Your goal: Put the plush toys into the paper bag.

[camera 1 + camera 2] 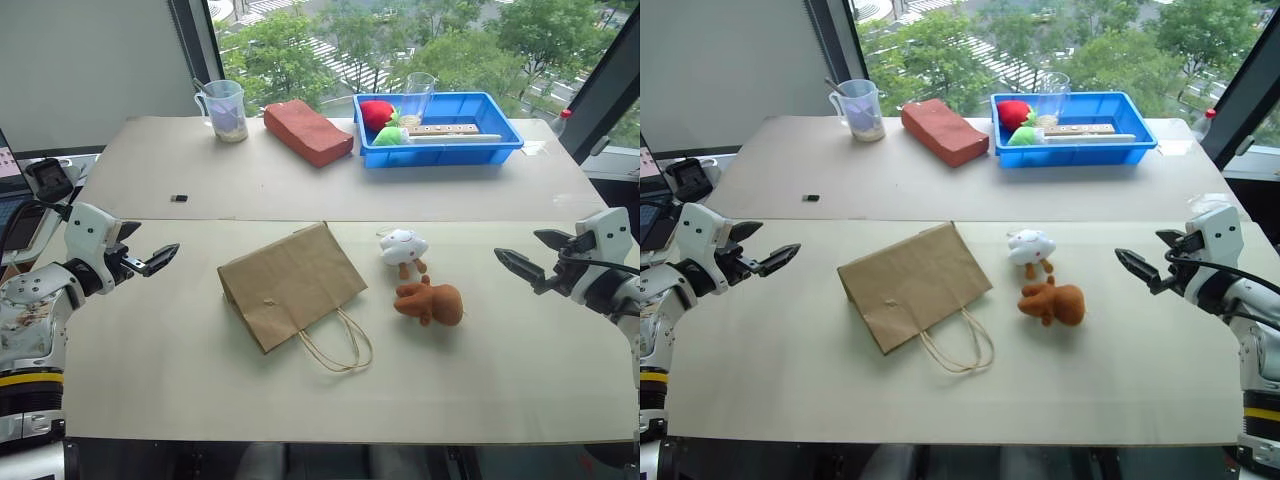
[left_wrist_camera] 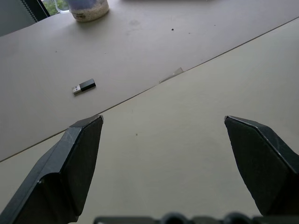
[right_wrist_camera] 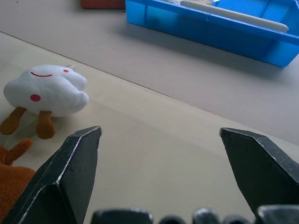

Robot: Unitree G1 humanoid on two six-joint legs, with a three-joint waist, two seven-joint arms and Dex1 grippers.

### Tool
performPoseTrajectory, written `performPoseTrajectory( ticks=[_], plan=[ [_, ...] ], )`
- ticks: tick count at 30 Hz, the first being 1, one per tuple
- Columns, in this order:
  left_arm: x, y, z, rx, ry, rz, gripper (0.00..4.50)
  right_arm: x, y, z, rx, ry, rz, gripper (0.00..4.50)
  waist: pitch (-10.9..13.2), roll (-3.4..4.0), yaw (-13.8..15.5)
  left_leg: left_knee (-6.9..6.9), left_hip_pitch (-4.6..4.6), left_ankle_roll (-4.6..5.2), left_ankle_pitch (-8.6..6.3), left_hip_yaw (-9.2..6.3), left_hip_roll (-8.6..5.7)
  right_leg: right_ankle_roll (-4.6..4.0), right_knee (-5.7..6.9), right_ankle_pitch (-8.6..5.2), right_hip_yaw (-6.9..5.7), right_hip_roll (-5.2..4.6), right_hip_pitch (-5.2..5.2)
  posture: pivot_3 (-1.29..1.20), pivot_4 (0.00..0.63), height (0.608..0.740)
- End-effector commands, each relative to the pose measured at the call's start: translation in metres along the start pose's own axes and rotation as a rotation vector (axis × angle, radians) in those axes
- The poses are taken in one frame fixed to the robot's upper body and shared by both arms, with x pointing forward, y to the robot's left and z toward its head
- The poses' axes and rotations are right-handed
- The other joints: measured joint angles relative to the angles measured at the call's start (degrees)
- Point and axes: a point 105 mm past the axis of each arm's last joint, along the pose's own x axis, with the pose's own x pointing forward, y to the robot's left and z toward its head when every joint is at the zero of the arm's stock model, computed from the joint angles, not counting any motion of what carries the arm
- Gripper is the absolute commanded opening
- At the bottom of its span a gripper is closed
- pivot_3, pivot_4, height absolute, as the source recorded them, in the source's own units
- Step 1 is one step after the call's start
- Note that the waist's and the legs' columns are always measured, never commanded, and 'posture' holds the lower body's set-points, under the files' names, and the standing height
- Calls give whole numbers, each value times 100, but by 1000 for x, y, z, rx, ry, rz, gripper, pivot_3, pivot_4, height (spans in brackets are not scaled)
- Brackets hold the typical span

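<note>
Flat, creased brown kraft paper bag (image 1: 291,283) lies beside fuzzy white plush toy (image 1: 404,247) and rounded orange-brown plush toy (image 1: 431,302); left tool (image 1: 150,261) and right tool (image 1: 520,262) spread, empty.

A pale table (image 1: 150,390) is being occupied by a flat paper bag (image 1: 290,283), white plush toy (image 1: 404,247) and orange plush toy (image 1: 432,302) beside it; farther back, a measuring cup (image 1: 225,109), brick-shaped block (image 1: 306,131), blue tray (image 1: 440,143) and small black stick (image 1: 179,198) are resting
</note>
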Motion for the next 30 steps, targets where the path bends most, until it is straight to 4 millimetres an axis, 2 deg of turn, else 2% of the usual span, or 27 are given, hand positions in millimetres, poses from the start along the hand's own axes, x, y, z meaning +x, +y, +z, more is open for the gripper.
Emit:
performPoseTrajectory(
  ticks=[1, 3, 5, 7, 10, 14, 16, 20, 23, 27, 30],
  plan=[
    [-3, 11, 14, 1, -44, 35, 4429, -5, -7, 19, -42, -62, -37, 4500, 0, 0, 2, 0, 0, 0, 0, 0, 0, 0, 0, 0, 0, 0, 0, 0, 150, 740],
    [-3, 15, 20, 0, -66, 35, 4429, -5, -6, 20, -45, -71, -47, 4500, 0, 0, 11, 0, 0, 0, 0, 0, 0, 0, 1, 0, -1, 0, 0, 0, 150, 740],
    [-4, 13, 36, 16, -114, 2, 4429, -3, -2, 26, -46, -85, -33, 4500, 0, 0, 7, 0, 0, 0, 0, 0, 0, 0, 0, 0, 0, 0, 0, 0, 150, 740],
    [-4, 3, 55, 42, -146, -75, 4429, 0, 6, 38, -43, -111, 3, 4500, 0, -1, 6, 1, -2, 0, 0, 0, 0, 0, 1, 0, -1, 0, -1, 0, 150, 740],
    [-2, -36, 75, 131, -138, -295, 4429, 4, 30, 47, -68, -114, 107, 4500, 0, 0, -7, 0, -4, 0, 0, 0, 1, 0, 4, 0, -1, 0, -2, 0, 150, 740],
    [2, -89, 83, 310, -100, -556, 4429, 5, 61, 51, -76, -107, 241, 4500, 0, 1, 12, 0, -2, 0, 0, 0, 1, 1, 2, -1, 0, 0, 1, 0, 150, 740],
    [6, -119, 84, 409, -107, -685, 4429, 4, 78, 52, -67, -99, 320, 4500, 0, 1, 26, 0, -3, 0, 0, 0, 0, 1, -2, -1, 0, 0, 3, 0, 150, 740],
    [12, -165, 83, 555, -154, -870, 4429, -2, 110, 50, -82, -60, 458, 4500, 2, -1, 33, 2, -6, 0, 0, 0, 0, 1, -3, -1, 0, 0, 2, 0, 150, 740],
    [17, -187, 79, 601, -182, -952, 4429, -9, 128, 49, -83, -35, 537, 4500, 2, -1, 40, 3, -7, 0, 0, 0, 0, 1, -4, -1, 0, 0, 3, 0, 150, 740],
    [34, -226, 64, 665, -209, -1085, 4429, -14, 160, 43, -120, -10, 637, 4500, 2, -2, 74, 9, -6, 0, 0, 0, -1, 1, -4, -1, -1, 0, 5, 0, 150, 740],
    [38, -242, 56, 692, -223, -1152, 4429, -13, 167, 37, -131, 0, 648, 4500, 3, -3, 91, 22, -8, 0, 0, 0, -3, 1, -5, -1, 0, 1, 8, 0, 150, 740]
  ],
)
